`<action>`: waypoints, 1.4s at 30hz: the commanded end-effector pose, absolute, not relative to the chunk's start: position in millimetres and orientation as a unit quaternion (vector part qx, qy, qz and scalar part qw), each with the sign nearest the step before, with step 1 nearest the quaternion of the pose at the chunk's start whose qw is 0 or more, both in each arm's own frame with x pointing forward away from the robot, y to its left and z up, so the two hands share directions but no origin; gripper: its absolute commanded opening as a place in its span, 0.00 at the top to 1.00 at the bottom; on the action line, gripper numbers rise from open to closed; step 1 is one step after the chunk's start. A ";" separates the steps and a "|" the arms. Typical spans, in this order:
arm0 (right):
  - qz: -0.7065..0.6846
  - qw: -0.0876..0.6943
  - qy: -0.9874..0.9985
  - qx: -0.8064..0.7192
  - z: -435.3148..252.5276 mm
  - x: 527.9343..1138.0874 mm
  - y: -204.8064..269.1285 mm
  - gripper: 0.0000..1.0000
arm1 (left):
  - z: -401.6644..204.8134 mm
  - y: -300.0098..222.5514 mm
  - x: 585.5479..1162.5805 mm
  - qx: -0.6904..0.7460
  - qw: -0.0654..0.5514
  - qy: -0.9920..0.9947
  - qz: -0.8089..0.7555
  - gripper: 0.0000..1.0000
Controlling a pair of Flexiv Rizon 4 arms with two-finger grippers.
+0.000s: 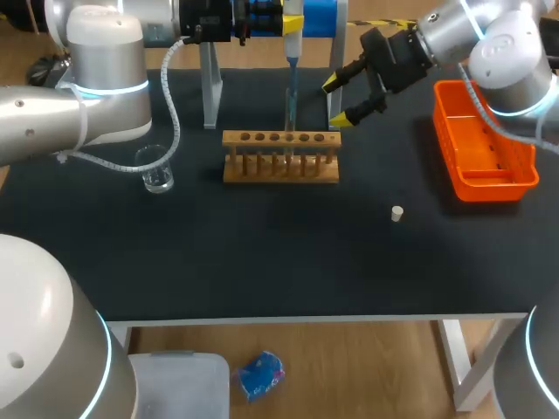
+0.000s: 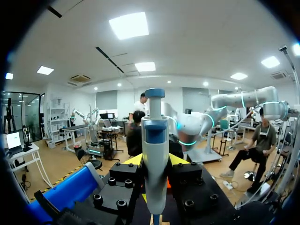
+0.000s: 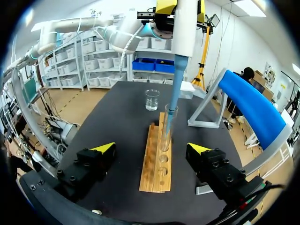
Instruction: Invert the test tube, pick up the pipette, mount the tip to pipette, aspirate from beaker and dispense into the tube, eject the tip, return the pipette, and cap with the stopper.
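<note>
The left pincer (image 2: 155, 161) is clamped on the pipette (image 2: 154, 150), a yellow finger against each side of its white body; it holds the pipette upright above the middle of the desk's (image 1: 262, 253) far edge; the blue tip (image 3: 174, 93) points straight down and reaches into the mouth of the test tube (image 3: 166, 133); the tube stands upright in a hole of the wooden rack (image 1: 279, 159), which lies lengthwise along the far edge. The right pincer (image 1: 342, 99) stands apart and grips nothing; it hangs just beyond the rack's right end, fingers turned toward the tube and well clear of it; in its own wrist view the rack runs ahead between its two fingers. Behind the rack, at the far edge, stands the grey-legged stand (image 1: 210, 83) with its blue cradle; the glass beaker (image 1: 157, 171) sits toward the left edge, apart from the rack; the small white stopper (image 1: 396, 213) lies on bare desk toward the right; the orange basket (image 1: 489, 179) rests along the right edge.
</note>
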State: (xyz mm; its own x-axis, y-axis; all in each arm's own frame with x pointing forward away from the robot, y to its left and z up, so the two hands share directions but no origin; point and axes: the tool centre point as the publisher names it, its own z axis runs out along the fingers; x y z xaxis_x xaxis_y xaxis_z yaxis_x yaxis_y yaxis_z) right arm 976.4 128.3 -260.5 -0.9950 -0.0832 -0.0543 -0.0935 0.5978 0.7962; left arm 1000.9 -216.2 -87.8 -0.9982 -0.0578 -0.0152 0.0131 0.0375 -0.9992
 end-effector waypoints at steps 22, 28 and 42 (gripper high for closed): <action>0.445 0.005 0.894 -0.050 -260.7 976.9 128.3 0.00 | -55.6 -215.2 1000.6 -0.027 0.038 0.725 -0.687 1.00; 0.445 0.005 0.894 -0.050 -260.7 976.9 128.3 0.00 | -43.5 -214.0 1001.3 -0.031 0.042 0.727 -0.685 1.00; 0.445 0.005 0.894 -0.050 -260.7 976.9 128.3 0.00 | -12.9 -219.1 998.8 -0.018 0.048 0.728 -0.683 1.00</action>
